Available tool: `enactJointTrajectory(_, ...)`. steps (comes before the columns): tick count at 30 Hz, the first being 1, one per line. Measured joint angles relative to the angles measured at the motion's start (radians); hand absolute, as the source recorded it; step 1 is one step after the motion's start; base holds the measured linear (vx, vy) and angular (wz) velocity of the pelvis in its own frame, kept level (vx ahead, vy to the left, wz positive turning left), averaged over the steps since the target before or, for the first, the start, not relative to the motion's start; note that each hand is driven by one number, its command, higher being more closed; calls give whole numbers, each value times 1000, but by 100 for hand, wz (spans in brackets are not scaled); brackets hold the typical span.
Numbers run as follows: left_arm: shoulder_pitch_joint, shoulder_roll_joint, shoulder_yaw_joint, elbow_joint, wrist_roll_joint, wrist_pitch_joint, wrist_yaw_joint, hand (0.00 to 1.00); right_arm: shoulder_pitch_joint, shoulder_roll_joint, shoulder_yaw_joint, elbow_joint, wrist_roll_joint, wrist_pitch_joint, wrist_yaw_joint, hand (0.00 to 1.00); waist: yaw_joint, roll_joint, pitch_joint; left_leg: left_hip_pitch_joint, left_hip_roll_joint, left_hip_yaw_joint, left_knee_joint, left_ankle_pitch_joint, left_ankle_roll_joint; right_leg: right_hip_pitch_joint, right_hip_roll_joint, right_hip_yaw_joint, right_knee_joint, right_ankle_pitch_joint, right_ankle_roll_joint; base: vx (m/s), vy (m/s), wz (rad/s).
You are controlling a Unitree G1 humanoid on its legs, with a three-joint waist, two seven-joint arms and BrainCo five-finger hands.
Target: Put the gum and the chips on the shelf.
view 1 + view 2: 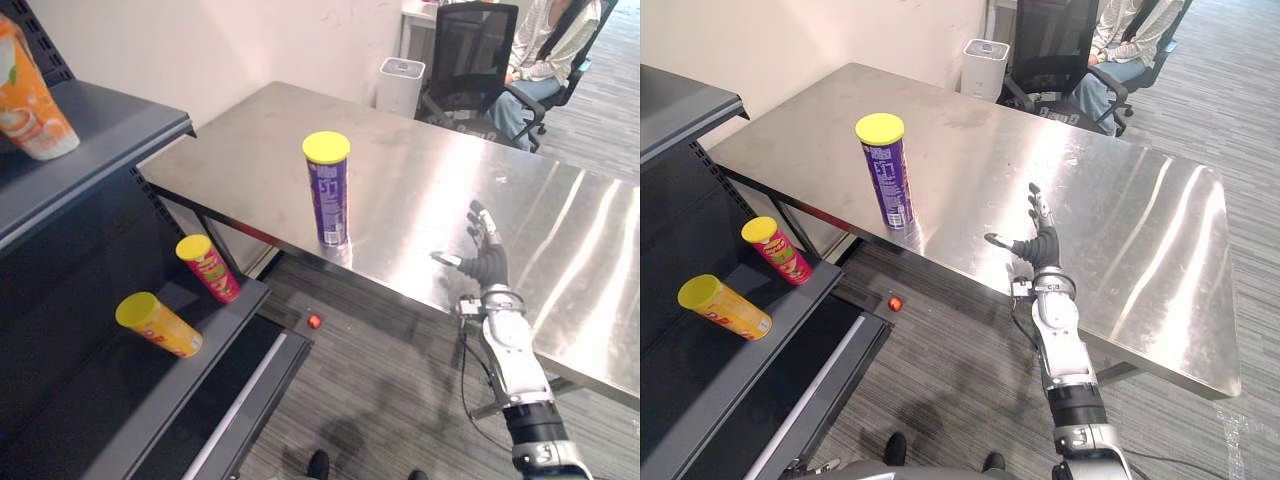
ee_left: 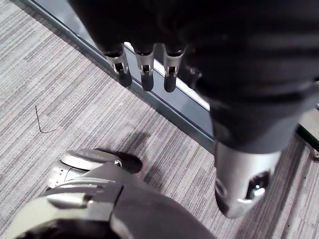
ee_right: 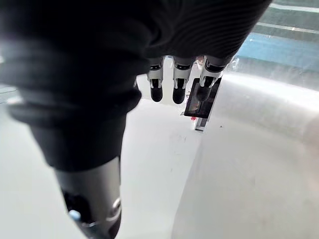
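In the left wrist view the left hand [image 2: 145,74] is hanging over the striped grey carpet [image 2: 75,104], fingers loosely straight and holding nothing. At the upper left of the left eye view an orange container [image 1: 30,105] is standing upright on the top board of the dark shelf [image 1: 120,120]; at the lower left, on the shelf's lower board, a yellow chips can [image 1: 160,325] is standing upright and a red chips can [image 1: 208,267] is standing upright near it, the two apart; just past the shelf's corner a small red ball [image 1: 314,321] is sitting on the carpet; in the middle of the frame the purple chips can [image 1: 328,190], yellow-lidded, is standing upright on the steel table [image 1: 420,170], near its front edge and untouched; toward the lower right the right hand [image 1: 487,262] is hovering over the table's front edge, fingers straight and spread wide, thumb out, gripping nothing; at the upper right a white bin [image 1: 401,85], a black office chair [image 1: 470,60] and a seated person [image 1: 545,50] are showing behind the table.
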Motion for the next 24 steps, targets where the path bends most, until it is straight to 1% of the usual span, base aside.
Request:
enactJointTrajectory(4,0,0,0,0,0,0,0,0,-35,-1,5,21,0,0,-3,0,1,-1,0,3,-1,-14,0,2,-1,16,0,-17,-9,0,0,-2,-9,11)
enactJointTrajectory(9,-2,0,-1,-2,-1,0,1,0,-81,-1,47,68,0,1,-4,0,11,-1,1,5,-1,-16,-1,2,-1,19,1,-23,-10,-1,-1,0,0,0)
enactJointTrajectory(12,-3,0,-1,-8,-2,0,1,0,-96,-1,47,86,0,9,-4,0,20,-2,2,4,-1,-19,-1,2,-1,20,0,-28,-10,-1,-2,0,0,0)
enactJointTrajectory(15,-3,0,0,-10,-2,0,1,0,-114,-1,48,118,0,13,-4,0,22,-4,6,3,-3,-34,-1,3,-3,27,0,-41,-11,-4,-5,2,-8,13)
enactJointTrajectory(19,-4,0,0,-20,-2,0,2,0,-155,-1,68,149,0,21,-4,0,27,-8,28,2,-2,-45,-1,6,-5,33,2,-53,-13,-5,-7,-13,-10,9)
enactJointTrajectory(24,-4,-1,1,-20,-3,1,11,0,-170,-1,78,158,1,23,-4,0,30,-10,36,-13,-6,-73,-1,12,-8,35,0,-85,-15,-6,-7,2,-5,17)
